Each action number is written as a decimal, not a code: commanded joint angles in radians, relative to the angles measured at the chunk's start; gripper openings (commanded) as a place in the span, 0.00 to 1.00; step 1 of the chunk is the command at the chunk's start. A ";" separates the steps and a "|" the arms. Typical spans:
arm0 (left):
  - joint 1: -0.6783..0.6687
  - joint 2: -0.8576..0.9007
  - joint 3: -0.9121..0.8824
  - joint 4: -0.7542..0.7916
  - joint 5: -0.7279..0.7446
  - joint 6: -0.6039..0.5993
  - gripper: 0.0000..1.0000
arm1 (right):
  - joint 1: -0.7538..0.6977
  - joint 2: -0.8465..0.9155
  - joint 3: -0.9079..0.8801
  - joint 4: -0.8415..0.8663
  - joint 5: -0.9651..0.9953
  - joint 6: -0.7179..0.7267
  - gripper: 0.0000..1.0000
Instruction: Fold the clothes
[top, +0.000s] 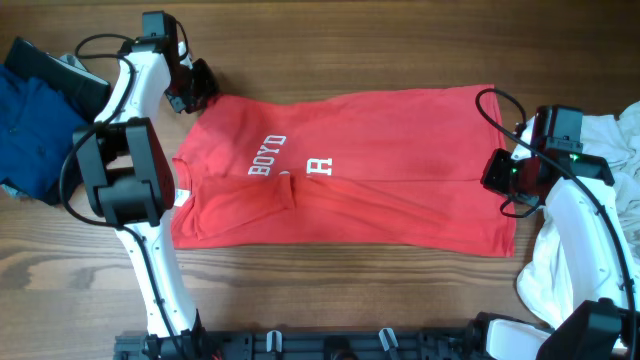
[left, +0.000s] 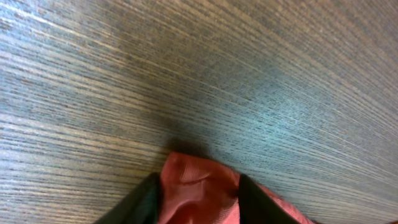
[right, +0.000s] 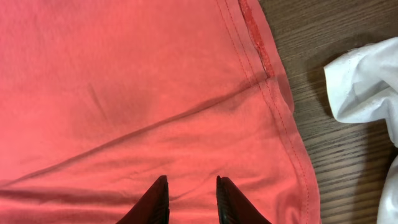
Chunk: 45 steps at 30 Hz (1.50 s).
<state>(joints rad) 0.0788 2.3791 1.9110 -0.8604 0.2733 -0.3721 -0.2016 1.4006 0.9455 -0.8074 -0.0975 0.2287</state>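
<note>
Your left tool is closing on the shirt at its far-left corner for folding; right tool sits apart, empty.

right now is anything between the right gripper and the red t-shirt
Nothing visible. The right gripper points straight at bare fabric of the red T-shirt near its hem. The white cloth lies off to the side, beyond the hem and out of that path.
</note>
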 joint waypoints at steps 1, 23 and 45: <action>-0.009 0.048 -0.001 0.002 0.014 0.005 0.30 | -0.003 -0.003 0.015 -0.002 -0.016 -0.019 0.26; -0.009 -0.056 0.000 0.020 0.105 0.129 0.04 | -0.003 0.196 0.349 0.106 -0.081 -0.098 0.55; -0.009 -0.105 -0.001 -0.032 0.103 0.134 0.04 | -0.007 0.779 0.411 0.744 0.015 -0.019 0.65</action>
<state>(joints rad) 0.0738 2.2997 1.9106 -0.8913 0.3653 -0.2630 -0.2047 2.1433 1.3491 -0.0750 -0.1028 0.1928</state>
